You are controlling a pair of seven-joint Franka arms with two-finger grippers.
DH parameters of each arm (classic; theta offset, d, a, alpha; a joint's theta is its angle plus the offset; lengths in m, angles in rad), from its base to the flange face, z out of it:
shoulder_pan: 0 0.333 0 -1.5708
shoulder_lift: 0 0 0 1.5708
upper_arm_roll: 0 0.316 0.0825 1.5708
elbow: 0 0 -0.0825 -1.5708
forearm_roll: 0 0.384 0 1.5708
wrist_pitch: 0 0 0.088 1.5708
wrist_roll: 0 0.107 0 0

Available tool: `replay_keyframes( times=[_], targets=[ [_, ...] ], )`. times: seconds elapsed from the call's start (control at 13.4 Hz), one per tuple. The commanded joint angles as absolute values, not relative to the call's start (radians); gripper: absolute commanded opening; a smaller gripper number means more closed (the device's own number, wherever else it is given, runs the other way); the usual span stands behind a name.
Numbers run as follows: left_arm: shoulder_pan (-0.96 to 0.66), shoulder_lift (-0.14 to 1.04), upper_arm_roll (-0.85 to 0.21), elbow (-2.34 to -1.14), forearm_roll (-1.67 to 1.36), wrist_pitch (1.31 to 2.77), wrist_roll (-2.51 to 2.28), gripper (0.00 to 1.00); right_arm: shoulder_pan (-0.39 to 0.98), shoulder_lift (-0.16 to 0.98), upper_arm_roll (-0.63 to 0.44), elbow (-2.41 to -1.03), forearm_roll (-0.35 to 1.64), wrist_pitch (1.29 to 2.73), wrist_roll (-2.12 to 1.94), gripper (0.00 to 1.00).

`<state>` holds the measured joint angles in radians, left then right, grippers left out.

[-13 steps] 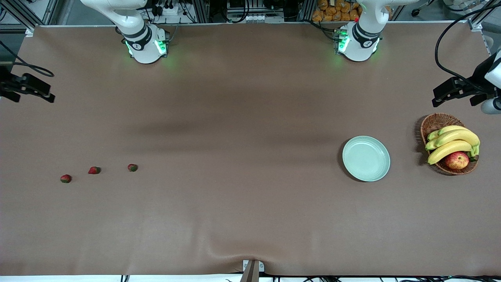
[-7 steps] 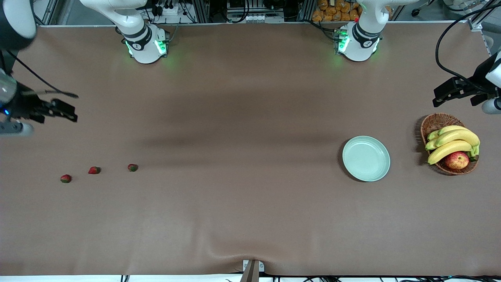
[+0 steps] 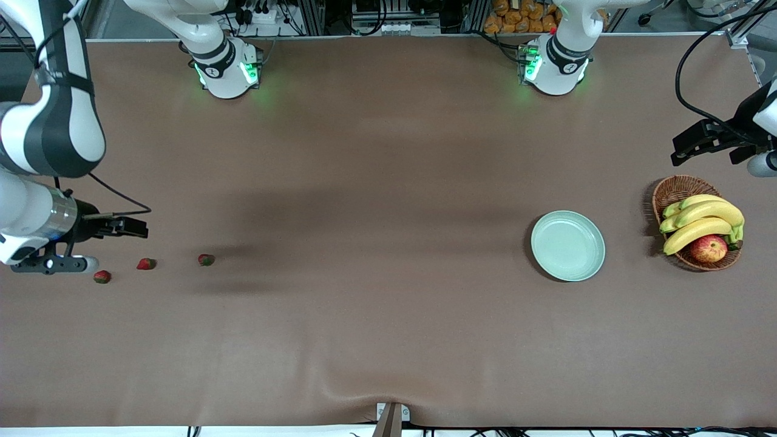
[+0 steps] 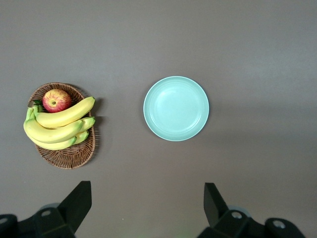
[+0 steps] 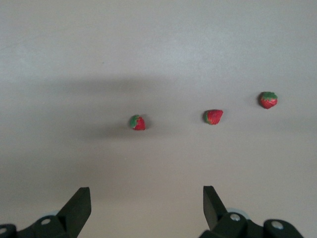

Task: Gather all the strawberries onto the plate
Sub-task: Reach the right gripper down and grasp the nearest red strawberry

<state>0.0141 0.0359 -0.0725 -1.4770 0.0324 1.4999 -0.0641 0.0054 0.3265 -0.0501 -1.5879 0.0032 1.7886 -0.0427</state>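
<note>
Nothing is collected yet: the plate (image 3: 568, 245) sits bare toward the left arm's end of the table (image 3: 388, 340), and all three strawberries (image 3: 145, 263) lie in a loose row on the cloth near the right arm's end, well apart from it. The right gripper (image 3: 135, 228) hangs over the table beside that row, fingers spread and holding nothing. The left gripper (image 3: 683, 152) waits spread wide near the basket (image 3: 674, 189) of bananas (image 3: 704, 221).
</note>
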Motion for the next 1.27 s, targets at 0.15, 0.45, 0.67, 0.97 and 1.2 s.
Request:
replay_keyframes(
  times=[0.15, 0.45, 0.67, 0.97, 1.2],
  targets=[
    [0.020, 0.040, -0.072, -1.470, 0.008, 1.503, -0.044, 1.00, 0.023, 0.448, -0.040, -1.572, 0.011, 1.828, -0.087, 1.00],
    [0.020, 0.040, -0.071, -1.471, 0.008, 1.503, -0.044, 1.00, 0.055, 0.471, -0.041, -1.641, -0.003, 1.909, -0.193, 1.00],
    [0.018, 0.040, -0.071, -1.473, 0.008, 1.503, -0.044, 1.00, 0.054, 0.471, -0.041, -1.747, -0.003, 2.075, -0.319, 1.00],
    [0.018, 0.040, -0.072, -1.477, 0.008, 1.503, -0.044, 1.00, 0.069, 0.485, -0.041, -1.808, -0.006, 2.196, -0.425, 1.00],
    [0.017, 0.040, -0.071, -1.477, 0.008, 1.503, -0.044, 1.00, 0.069, 0.520, -0.041, -1.819, -0.020, 2.244, -0.509, 1.00]
  ],
)
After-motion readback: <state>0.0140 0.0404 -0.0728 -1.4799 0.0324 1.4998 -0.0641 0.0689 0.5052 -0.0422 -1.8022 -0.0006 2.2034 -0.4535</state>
